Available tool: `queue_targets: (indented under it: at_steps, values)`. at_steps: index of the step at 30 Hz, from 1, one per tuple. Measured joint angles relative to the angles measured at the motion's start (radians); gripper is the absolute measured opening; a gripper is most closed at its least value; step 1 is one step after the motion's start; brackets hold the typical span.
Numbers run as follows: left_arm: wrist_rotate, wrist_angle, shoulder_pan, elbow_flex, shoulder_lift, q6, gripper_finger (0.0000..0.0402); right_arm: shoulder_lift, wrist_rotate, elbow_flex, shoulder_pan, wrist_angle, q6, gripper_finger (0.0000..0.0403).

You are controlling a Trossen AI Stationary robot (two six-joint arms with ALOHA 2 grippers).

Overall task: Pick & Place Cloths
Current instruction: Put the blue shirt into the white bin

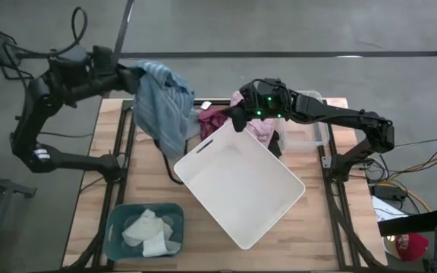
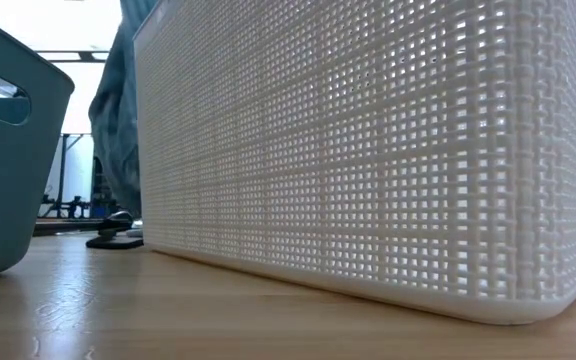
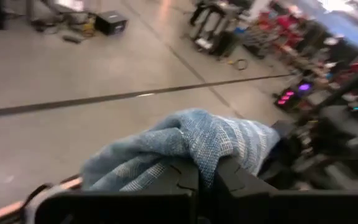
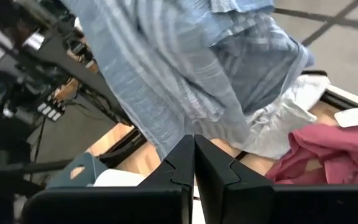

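Observation:
A large blue striped cloth [image 1: 160, 102] hangs over the table's far left part, and my left gripper [image 1: 133, 76] is shut on its top. In the low view it [image 2: 116, 130] drops behind the white basket [image 1: 237, 182]. A maroon cloth [image 1: 217, 117] and a pink one [image 1: 260, 129] lie by the basket's far corner. A white tag [image 4: 356, 117] lies beside the maroon cloth [image 4: 328, 155]. Cream-white cloths [image 1: 149, 231] lie in a teal bin [image 1: 116, 220]. My right gripper [image 4: 194, 155] is shut on nothing, raised above the basket's far corner. My left gripper pinches a bunched fold at the top of the blue striped cloth [image 3: 194, 146] between its two fingers [image 3: 179, 177]. The fingers come at it about level, from the table's far left. The cloth hangs slack below them; whether its lower end [image 1: 174, 148] touches the table, I cannot tell.
The white basket stands askew across the table's middle and fills most of the low view [image 2: 368, 150]. The teal bin sits at the near left corner. A clear container [image 1: 309, 125] stands at the far right under my right arm. A small black object [image 2: 116, 238] lies behind the basket.

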Motion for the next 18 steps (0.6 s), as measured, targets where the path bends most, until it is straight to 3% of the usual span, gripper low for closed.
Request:
queue_targets:
  at_steps: [7,12,18]
  values:
    - [0.101,0.148,0.000,0.101,0.086,0.011,0.0006,0.000,0.009,0.000,0.044,0.002,-0.098,0.0056]
    - [0.121,0.185,0.001,0.173,0.145,0.000,0.0006,0.027,0.096,0.000,0.084,0.014,-0.158,0.0139]
    - [0.210,0.371,0.000,0.214,0.191,-0.026,0.0006,0.098,0.224,0.000,0.117,0.138,-0.163,0.0246]
